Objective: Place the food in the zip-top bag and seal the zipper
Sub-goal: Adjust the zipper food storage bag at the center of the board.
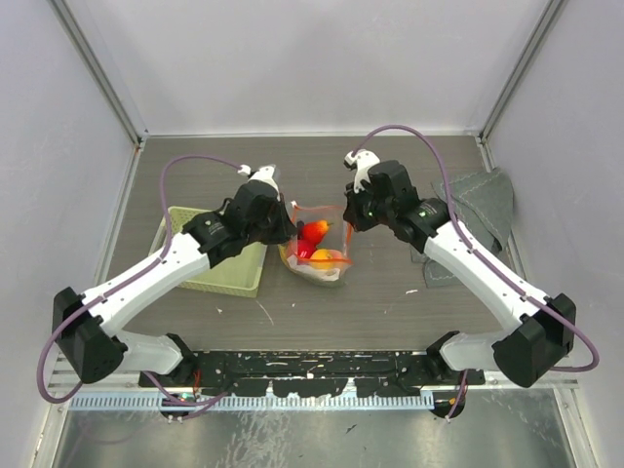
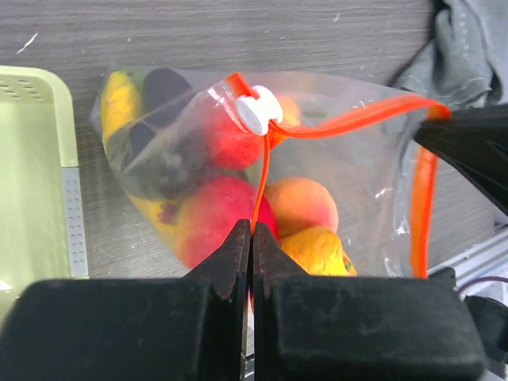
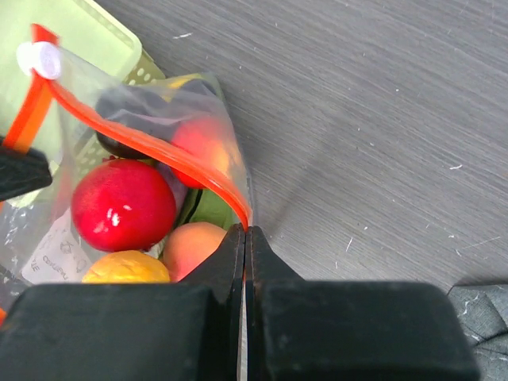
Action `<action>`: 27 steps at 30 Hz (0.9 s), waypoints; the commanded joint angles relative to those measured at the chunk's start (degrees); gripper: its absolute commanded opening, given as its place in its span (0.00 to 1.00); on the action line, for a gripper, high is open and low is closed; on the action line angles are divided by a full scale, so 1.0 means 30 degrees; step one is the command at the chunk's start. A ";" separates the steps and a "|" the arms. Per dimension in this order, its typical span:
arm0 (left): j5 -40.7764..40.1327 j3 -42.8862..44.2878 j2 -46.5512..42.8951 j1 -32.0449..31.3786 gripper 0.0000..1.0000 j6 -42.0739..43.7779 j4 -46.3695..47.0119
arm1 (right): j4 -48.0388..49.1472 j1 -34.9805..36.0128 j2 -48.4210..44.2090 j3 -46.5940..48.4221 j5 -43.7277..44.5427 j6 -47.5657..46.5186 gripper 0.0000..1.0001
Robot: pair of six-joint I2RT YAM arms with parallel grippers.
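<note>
L fingers [image 2: 246,238]: closed, pinching zipper [image 2: 349,125] strip.
R fingers [image 3: 240,238]: closed on zipper partway along one side of bag mouth.
Zip-top bag [image 1: 317,249]: btwn both arms, mid worktop [image 1: 390,292], just beside green basket [image 1: 234,278].
Food [image 2: 222,226]: inside bag; red, orange, yellow, dark pcs.
Slider [image 2: 258,109]: white, on zipper, away from R fingers.

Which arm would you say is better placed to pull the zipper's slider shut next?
Probably left: the white slider sits nearest the left hand, while the right hand holds one zipper strip partway along.

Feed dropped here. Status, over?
Left gripper, right gripper: both shut on zipper. Food inside zip-top bag. White slider at one end. Nothing blocking.
</note>
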 commanded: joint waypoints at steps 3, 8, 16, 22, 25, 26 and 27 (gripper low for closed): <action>0.0348 0.0360 0.0286 0.0416 0.00 -0.0183 0.1531 | 0.0904 0.0032 -0.0876 0.0131 0.0098 -0.0279 0.08; 0.0274 0.0572 0.0370 0.0429 0.00 -0.0247 0.1642 | 0.0686 0.0040 -0.1798 -0.0157 -0.0718 -0.0178 0.28; 0.0022 0.0420 0.0037 0.0444 0.00 -0.0376 0.1678 | -0.0259 0.0054 -0.3462 -0.1478 -0.4420 -0.1195 0.65; -0.0080 0.0331 -0.0262 0.0462 0.00 -0.0426 0.1659 | -0.0578 0.1552 -0.4214 -0.2867 -0.4889 -0.2093 0.72; -0.0159 0.0253 -0.0263 0.0455 0.00 -0.0496 0.1635 | -0.0295 0.2884 -0.4389 -0.3723 -0.3573 -0.2236 0.72; -0.0133 0.0234 -0.0261 0.0459 0.00 -0.0513 0.1634 | -0.0237 0.3362 -0.4369 -0.3928 -0.3012 -0.2276 0.72; -0.0129 0.0208 -0.0261 0.0460 0.00 -0.0537 0.1634 | -0.0201 0.3769 -0.4337 -0.4045 -0.2388 -0.2285 0.72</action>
